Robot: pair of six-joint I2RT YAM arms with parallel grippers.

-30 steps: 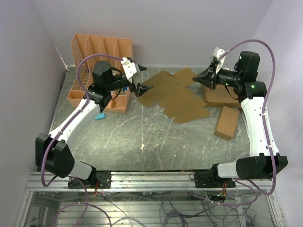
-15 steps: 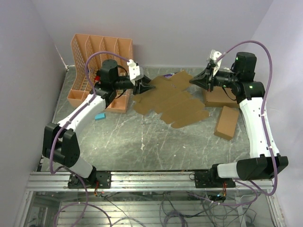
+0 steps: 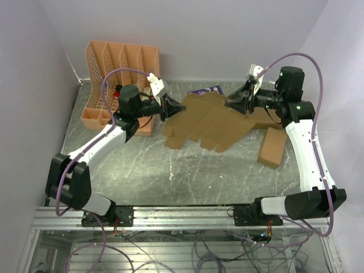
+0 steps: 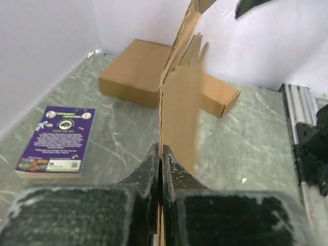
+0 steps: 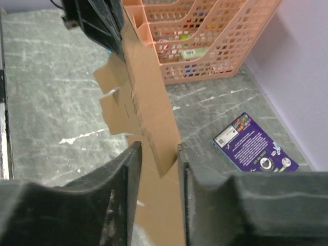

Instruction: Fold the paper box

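Brown cardboard: the sheet (image 3: 207,122), unfolded, is held up over the table (image 3: 142,165) toward 12 o'clock, between your two arms. Your left gripper (image 3: 169,107) is pinched tight on the sheet's 9 o'clock edge. The left wrist view shows its fingers pressed together with the card edge-on between them. Your right gripper (image 3: 232,103) sits at the sheet's 2 o'clock corner, its jaws a narrow gap apart. The right wrist view shows the card running through that gap, but not whether either finger touches it.

The left wrist view alone shows a flat brown box (image 4: 136,72) plainly; from above, the right arm covers most of it. A small carton (image 3: 273,147) lies at 3 o'clock, a purple book (image 3: 205,90) at 12 o'clock, and an orange rack (image 3: 122,60) at 10 o'clock.

Both arms reach forward and bend inward, with elbows out and wrists about level, facing each other across the sheet.
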